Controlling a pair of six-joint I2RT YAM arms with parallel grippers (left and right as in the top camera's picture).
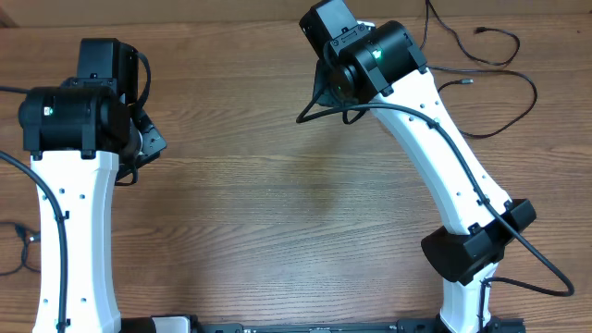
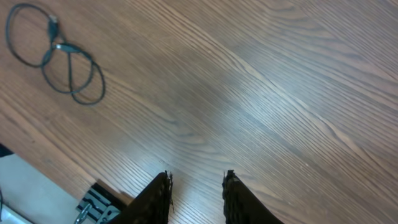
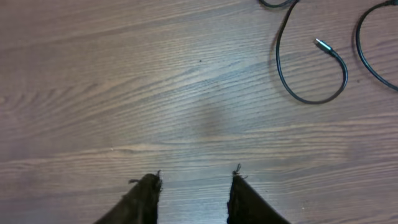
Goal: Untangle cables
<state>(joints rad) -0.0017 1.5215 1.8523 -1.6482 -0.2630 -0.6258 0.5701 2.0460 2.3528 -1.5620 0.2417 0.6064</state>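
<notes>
Left wrist only: figure-eight cables (image 2: 60, 47)

Thin black cables (image 1: 534, 92) lie slack on the wood at far right, approx. two strands in wide open curves w/ small plugs at the ends. Right wrist view: one strand (image 3: 279, 62) bends in a U, its silver-tipped plug (image 3: 321, 44) free inside the curve. Another cable (image 2: 60, 46) lies by the left edge, coiled in small overlapping loops.
</notes>
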